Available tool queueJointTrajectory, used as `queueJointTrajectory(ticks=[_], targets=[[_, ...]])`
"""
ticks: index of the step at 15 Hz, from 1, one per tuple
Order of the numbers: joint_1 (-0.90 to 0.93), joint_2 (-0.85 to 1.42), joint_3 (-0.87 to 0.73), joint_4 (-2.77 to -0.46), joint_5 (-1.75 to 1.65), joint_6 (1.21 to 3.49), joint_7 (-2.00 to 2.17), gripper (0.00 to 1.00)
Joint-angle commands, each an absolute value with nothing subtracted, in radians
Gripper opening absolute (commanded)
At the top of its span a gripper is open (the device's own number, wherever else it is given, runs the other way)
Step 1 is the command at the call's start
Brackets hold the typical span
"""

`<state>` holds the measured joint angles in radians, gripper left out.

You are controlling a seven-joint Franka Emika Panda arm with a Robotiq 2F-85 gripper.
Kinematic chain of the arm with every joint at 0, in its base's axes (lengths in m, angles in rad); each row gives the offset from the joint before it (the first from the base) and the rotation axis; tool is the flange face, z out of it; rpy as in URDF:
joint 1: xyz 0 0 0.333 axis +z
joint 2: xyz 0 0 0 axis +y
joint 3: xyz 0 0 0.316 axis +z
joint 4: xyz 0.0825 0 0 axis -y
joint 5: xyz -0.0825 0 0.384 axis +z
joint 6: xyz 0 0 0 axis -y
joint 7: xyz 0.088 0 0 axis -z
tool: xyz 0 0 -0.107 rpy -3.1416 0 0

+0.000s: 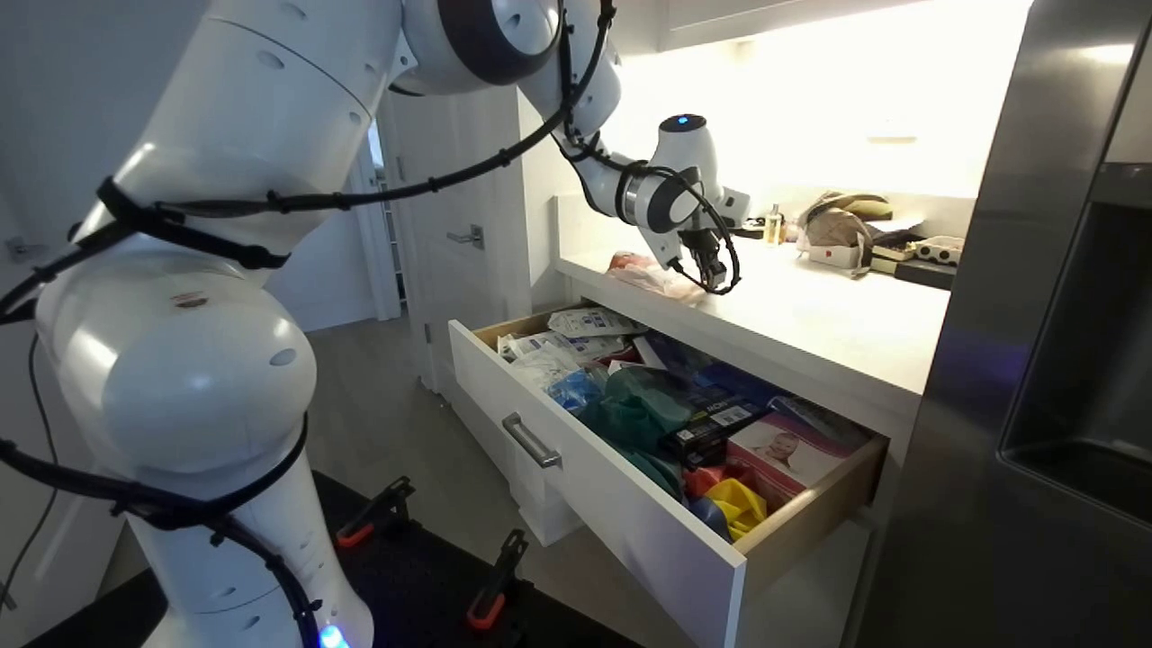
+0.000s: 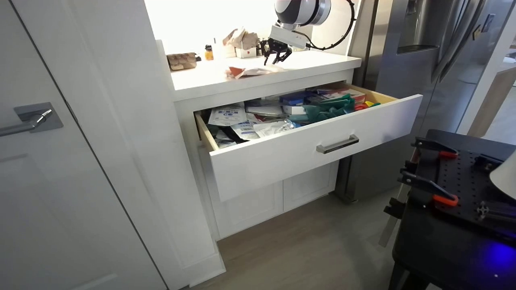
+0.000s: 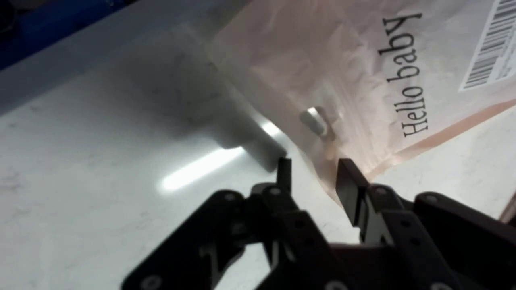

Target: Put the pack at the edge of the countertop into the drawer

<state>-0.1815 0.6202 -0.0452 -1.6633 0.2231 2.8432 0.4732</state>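
The pack (image 3: pixel 354 72) is a flat, pale pink, crinkled pouch with "Hello baby" print and a barcode label. It lies on the white countertop (image 3: pixel 100 225) near the front edge. It also shows in both exterior views (image 1: pixel 655 277) (image 2: pixel 256 71), with an orange-red part at one end. My gripper (image 3: pixel 314 173) is open and points down just above the pack. In the wrist view a corner of the pack shows between the fingertips, nearer the right finger; contact cannot be told. In the exterior views the gripper (image 1: pixel 714 273) (image 2: pixel 271 62) is over the countertop. The white drawer (image 1: pixel 612 490) (image 2: pixel 274 165) stands open below.
The drawer holds packets, a teal cloth (image 1: pixel 643 400) and boxes. Its bar handle (image 1: pixel 531 441) juts out. A brown pouch (image 2: pixel 182 61), a small bottle (image 2: pixel 209 52) and bags (image 1: pixel 841 229) stand at the counter's back. A steel fridge (image 1: pixel 1017 297) adjoins the counter.
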Motion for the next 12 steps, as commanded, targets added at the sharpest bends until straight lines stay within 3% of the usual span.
queueJointTrajectory(ticks=[1, 3, 12], targets=[[-0.159, 0.634, -0.072, -1.617, 0.269, 2.782, 0.464, 0.05], [-0.154, 0.638, -0.079, -1.61, 0.272, 2.766, 0.471, 0.0], [-0.054, 0.594, -0.225, -1.603, 0.229, 2.709, 0.641, 0.0]])
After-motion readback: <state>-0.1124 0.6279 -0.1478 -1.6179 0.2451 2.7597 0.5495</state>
